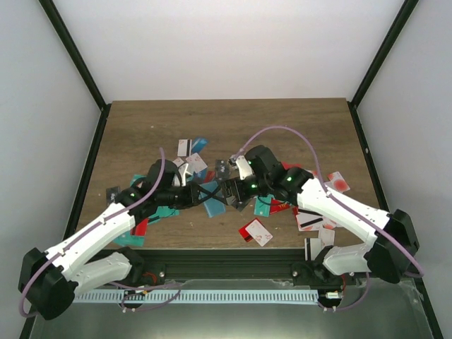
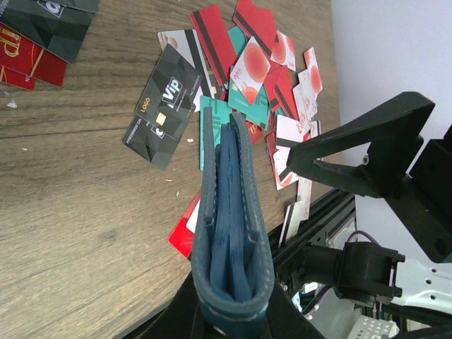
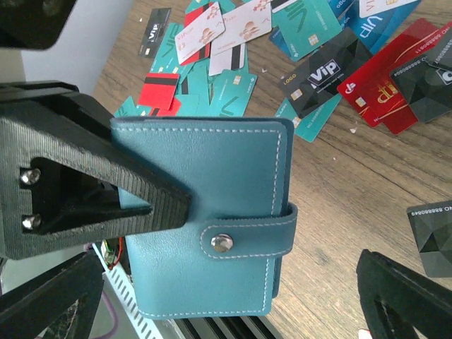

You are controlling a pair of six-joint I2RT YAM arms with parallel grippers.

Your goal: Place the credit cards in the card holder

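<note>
Closest to the lens, the card holder (image 2: 233, 240) fills the left wrist view edge-on. Its teal-blue covers are pressed together and it is raised clear of the worktop (image 2: 70, 212), between the two arms. The left claw (image 2: 233, 319) is clamped on it at the spine side, with one finger (image 3: 106, 187) lying flat across the front cover in the right wrist view. Further right on that cover, the strap (image 3: 247, 236) wraps round the free edge and its snap (image 3: 222, 243) looks fastened. The step in hand, as I judge it, is therefore opening the holder before any card can go in. The right claw (image 3: 226, 304) faces the front cover with its fingers wide apart, gripping nothing. To do this well, it should take the strap alone, out by the tip past the snap, and peel it away from the cover rather than pinch both covers shut. The left claw's grip needs to be firm enough that the holder neither twists nor slides out under the pull. All around, the credit cards (image 3: 381, 88) lie loose on the worktop below, overlapping in places, a black VIP card (image 3: 321, 76) among them. None is in the holder that I can see.
</note>
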